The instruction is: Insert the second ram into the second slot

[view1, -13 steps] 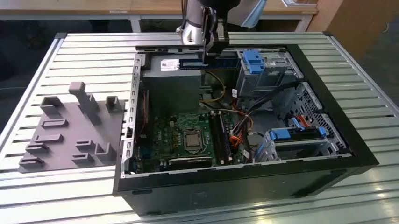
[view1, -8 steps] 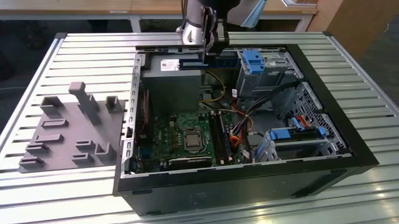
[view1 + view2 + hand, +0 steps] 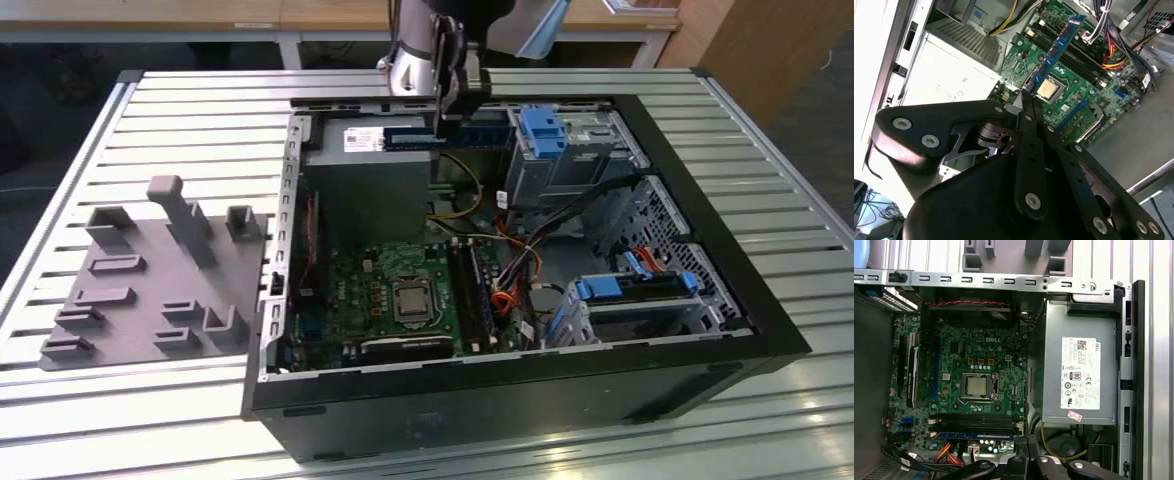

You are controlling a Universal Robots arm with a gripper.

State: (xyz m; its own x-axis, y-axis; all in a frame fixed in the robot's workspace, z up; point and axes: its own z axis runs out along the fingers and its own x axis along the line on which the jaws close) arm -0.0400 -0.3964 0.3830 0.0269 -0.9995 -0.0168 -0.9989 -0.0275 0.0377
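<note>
My gripper (image 3: 445, 125) hangs above the far end of the open computer case (image 3: 534, 385), shut on the second ram (image 3: 467, 136), a thin blue stick held level over the power supply. In the second wrist view the black fingers (image 3: 1026, 125) clamp the middle of the ram (image 3: 1059, 45), which reaches out over the green motherboard (image 3: 1094, 95). The long dark memory slots (image 3: 470, 290) lie on the motherboard well below and nearer the case front. In the first wrist view the slots (image 3: 979, 421) run beside the processor socket (image 3: 976, 386), and a blue strip (image 3: 974, 435) sits just past them.
A grey power supply (image 3: 367, 180) fills the case's far corner. Drive cages with blue latches (image 3: 547, 130) (image 3: 627, 290) stand on the exterior view's right, with orange and black cables (image 3: 514, 290) beside the slots. A grey pegged fixture (image 3: 154, 270) rests on the slatted table.
</note>
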